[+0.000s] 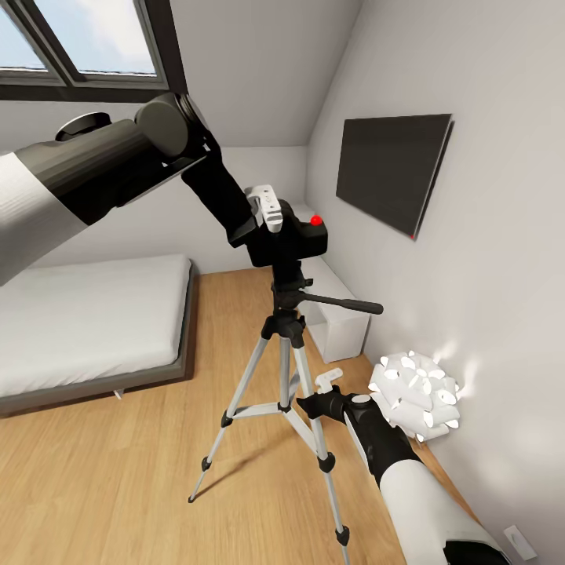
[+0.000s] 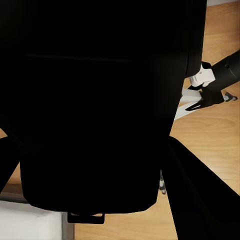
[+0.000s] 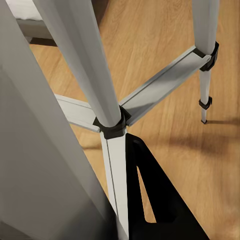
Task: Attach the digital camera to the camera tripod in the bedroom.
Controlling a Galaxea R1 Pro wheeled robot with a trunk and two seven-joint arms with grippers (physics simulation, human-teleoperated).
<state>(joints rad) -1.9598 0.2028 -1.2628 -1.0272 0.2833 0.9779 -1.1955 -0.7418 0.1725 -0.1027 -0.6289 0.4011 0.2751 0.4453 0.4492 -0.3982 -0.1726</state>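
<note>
Right hand (image 1: pixel 320 396) at a thin silver-white tripod (image 1: pixel 284 369) leg, grip indeterminate; left hand (image 1: pixel 267 210) clamps small rigid black boxy camera (image 1: pixel 294 235) atop tripod head—likely light, hold body sides.

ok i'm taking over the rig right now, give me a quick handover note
Left hand: shut on the digital camera, holding it on top of the camera tripod head.
Right hand: low beside a tripod leg; whether it grips cannot be told.
Tripod stands on the wood floor between the bed and the wall.
Done: camera brought to the head.
Left: confirm it is attached, then release and withdraw both arms.
</note>
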